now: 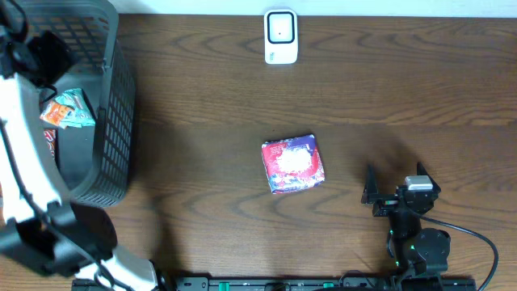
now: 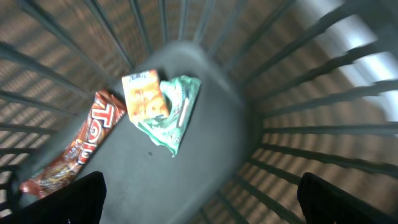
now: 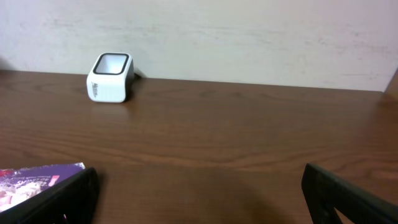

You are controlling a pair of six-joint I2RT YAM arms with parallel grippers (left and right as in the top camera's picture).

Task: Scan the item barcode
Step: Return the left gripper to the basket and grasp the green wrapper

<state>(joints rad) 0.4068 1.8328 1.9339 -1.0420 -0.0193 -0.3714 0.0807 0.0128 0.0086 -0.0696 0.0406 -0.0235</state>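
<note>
purple-and-red packet (image 1: 293,164) lies flat mid table (image 1: 202,81), well apart from the white scanner (image 1: 280,36) at the far edge, nothing touching it; its corner shows low left in the right wrist view (image 3: 37,177)

more snacks sit in the dark basket (image 1: 113,97) at the left: orange packet (image 2: 145,94) overlapping a green packet (image 2: 177,115), red bar (image 2: 78,146) beside them on the basket floor

left gripper (image 2: 202,199) hangs over the basket interior, claw spread wide, pinching nothing, both tips above the floor and clear of the snacks

right gripper (image 1: 394,182) rests near the table's near right side, claw also spread wide and empty, facing the scanner (image 3: 111,77)

step, as a judgement: the pick stage, no item in hand yet, scan not begun; the left arm looks lined up to fetch from the basket. next move calls for dropping onto one snack, likely the orange one on top, closing on it alone, lifting clear of the basket wall, then turning the barcode to the scanner window

hard to tell: no barcode visible on any item; left wrist view is blurred, so the gap to the snacks is unclear; overhead, the white left arm covers part of the basket and hides the left claw; cannot tell which item is the intended one, table packet or basket snack
</note>
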